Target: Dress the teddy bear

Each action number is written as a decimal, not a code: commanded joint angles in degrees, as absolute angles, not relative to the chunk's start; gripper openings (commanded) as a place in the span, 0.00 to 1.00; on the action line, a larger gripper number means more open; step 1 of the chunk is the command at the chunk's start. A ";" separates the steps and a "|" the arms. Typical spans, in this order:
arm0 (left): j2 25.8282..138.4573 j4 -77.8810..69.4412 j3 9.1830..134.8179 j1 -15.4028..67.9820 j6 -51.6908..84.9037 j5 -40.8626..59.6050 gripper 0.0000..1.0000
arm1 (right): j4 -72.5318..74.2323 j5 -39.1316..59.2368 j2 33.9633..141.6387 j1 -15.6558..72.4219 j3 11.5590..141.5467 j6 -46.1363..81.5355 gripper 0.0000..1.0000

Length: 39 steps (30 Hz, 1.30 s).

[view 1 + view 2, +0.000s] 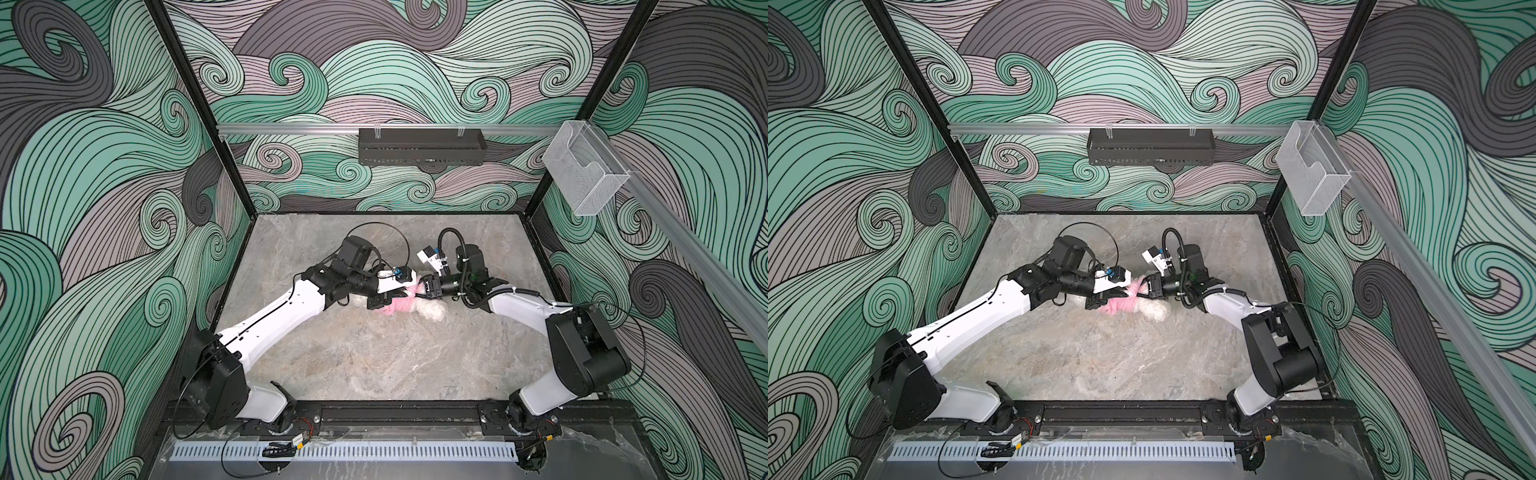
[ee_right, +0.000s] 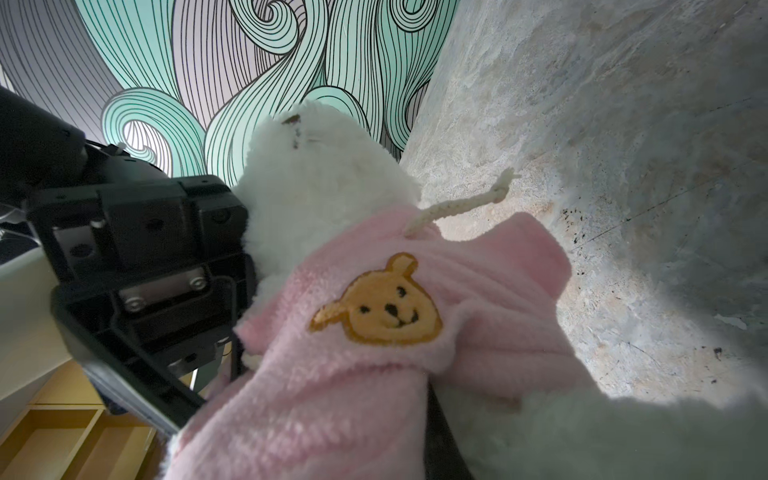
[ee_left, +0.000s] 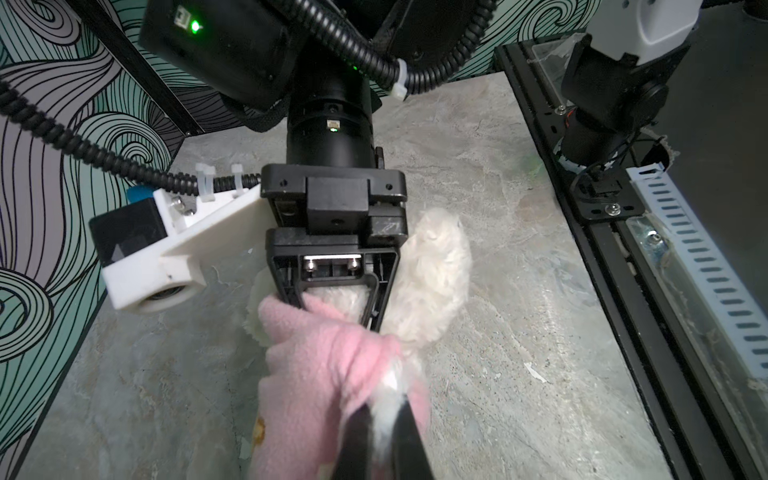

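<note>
Left wrist view first: closest to us, the left gripper (image 3: 386, 405) has its jaws pressed together on a fold of the pink shirt (image 3: 324, 374), with a tuft of white fluff caught in the pinch. Just beyond, the right gripper (image 3: 336, 309) noses into the same bunched cloth from the opposite side. A white limb of the teddy bear (image 3: 436, 274) sticks out beside it, over the grey table (image 3: 519, 291). From the right wrist view only one dark finger (image 2: 436, 436) of that gripper shows, tucked between shirt and fur. Whether its jaws are pinching cloth or merely slid under it, we cannot tell. There the orange bear-face print (image 2: 382, 307) faces up, the bear's head pokes out above the shirt, and a cream cord (image 2: 457, 203) trails loose by the neck. In both top views the bear is held up over mid-table between the two arms, shirt gathered round its middle. Farthest off, a black basket (image 1: 422, 145) and a clear box (image 1: 586, 170) hang on the walls, well apart from the work. We judge the step in hand to be drawing the shirt down over the body. To do it well we would anchor with the left and pull the hem in short tugs, since the light bear is held in the air, and steer clear of the cord.
</note>
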<state>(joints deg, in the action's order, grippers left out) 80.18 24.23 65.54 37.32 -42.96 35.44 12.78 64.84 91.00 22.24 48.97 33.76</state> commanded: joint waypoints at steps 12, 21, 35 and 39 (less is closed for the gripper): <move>65.78 26.16 59.64 37.53 -34.97 18.93 0.34 | 9.93 47.31 81.95 22.59 47.83 14.06 0.00; 69.08 27.59 64.49 37.70 -41.69 22.45 0.24 | 7.99 44.83 80.66 25.70 47.37 7.01 0.00; 80.89 31.95 75.98 37.83 -49.71 20.82 0.18 | 7.68 45.10 81.46 27.94 48.25 6.07 0.00; 83.60 33.46 78.11 37.79 -50.85 20.70 0.18 | 7.82 45.27 81.10 27.90 48.25 6.15 0.00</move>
<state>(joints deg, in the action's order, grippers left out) 82.19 30.35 75.83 37.58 -48.53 20.93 6.15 44.75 82.54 27.64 47.64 7.68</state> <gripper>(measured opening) 0.180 0.145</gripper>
